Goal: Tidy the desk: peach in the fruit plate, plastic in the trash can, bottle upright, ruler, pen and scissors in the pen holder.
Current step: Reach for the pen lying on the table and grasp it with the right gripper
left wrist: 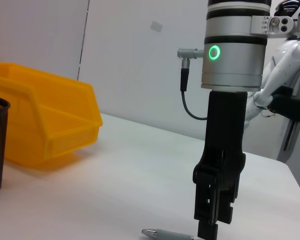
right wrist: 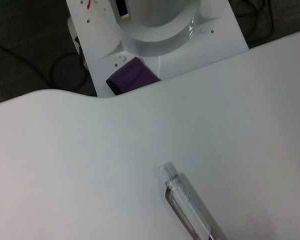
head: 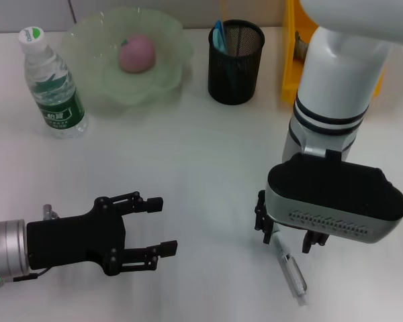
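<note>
Right gripper [head: 286,236] is low over the near right of the table [head: 188,168], fingertips at the far end of the pen [head: 290,270]; they are part open and do not pinch it. Pen lies flat on the table, pointing toward the near edge. Left gripper [head: 158,227] hovers at near left, jaws spread, holding nothing. Peach [head: 135,53] sits in the fruit plate [head: 173,40], far centre-left. Bottle [head: 53,83] upright, far left. Pen holder [head: 235,62] far centre, a blue item inside. Yellow bin [head: 290,60] far right.
</note>
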Controlling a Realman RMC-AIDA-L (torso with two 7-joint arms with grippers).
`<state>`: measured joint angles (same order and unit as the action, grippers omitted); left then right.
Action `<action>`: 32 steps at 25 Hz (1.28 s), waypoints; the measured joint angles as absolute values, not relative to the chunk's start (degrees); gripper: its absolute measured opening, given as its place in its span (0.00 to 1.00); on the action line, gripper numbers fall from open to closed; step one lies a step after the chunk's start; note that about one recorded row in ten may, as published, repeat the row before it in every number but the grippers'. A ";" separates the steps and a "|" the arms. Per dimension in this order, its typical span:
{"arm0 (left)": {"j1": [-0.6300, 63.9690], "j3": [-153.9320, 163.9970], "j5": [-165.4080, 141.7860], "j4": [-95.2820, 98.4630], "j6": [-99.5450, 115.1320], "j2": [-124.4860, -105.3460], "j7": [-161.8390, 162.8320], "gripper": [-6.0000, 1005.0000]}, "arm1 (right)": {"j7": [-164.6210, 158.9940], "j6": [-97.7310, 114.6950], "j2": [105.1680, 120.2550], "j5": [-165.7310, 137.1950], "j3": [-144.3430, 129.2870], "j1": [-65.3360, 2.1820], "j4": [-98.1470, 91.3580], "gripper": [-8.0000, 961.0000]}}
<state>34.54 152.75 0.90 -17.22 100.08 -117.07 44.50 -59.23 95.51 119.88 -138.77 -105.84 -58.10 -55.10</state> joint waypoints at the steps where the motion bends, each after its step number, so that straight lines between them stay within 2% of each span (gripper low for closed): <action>1: 34.49 152.75 0.94 -17.23 100.10 -117.06 44.50 0.80 | -59.23 95.20 119.88 -138.77 -106.05 -58.10 -55.05 0.59; 7: 34.37 152.75 1.01 -17.23 100.10 -117.06 44.47 0.80 | -59.23 94.59 119.88 -138.79 -106.77 -57.97 -54.93 0.59; 13: 34.36 152.75 1.13 -17.11 100.11 -117.06 44.47 0.80 | -59.20 94.18 119.88 -138.80 -107.09 -57.93 -54.37 0.51; 29: 34.48 152.75 1.31 -17.04 100.11 -117.15 44.47 0.80 | -56.46 91.33 119.88 -138.48 -107.54 -57.44 -53.33 0.51; 32: 34.53 152.75 1.65 -17.05 100.10 -117.16 44.47 0.80 | -56.18 90.53 119.88 -137.93 -108.30 -57.39 -52.94 0.48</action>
